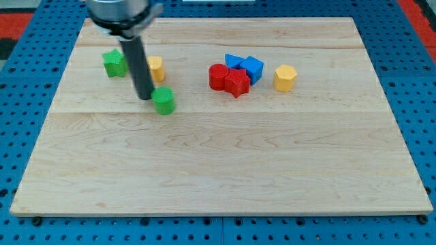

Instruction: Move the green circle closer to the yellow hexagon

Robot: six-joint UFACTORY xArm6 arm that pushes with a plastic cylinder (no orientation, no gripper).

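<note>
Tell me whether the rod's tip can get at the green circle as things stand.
Probably yes. My tip sits right beside the green circle, on its left in the view, with nothing between them. The yellow hexagon lies far to the view's right, past the red and blue blocks.

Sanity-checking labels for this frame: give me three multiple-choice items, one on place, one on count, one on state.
1. My tip sits where relative to the green circle?
A. at its left side
B. far right
C. below it

2. How many red blocks?
A. one
B. two
C. four

3. The yellow hexagon is:
A. stacked on a blue block
B. standing apart
C. off the board

Answers: 1 A, the rod ends just left of the circle. 2 B, a red block and a red star sit together. 3 B, a gap separates it from the blue cube.
</note>
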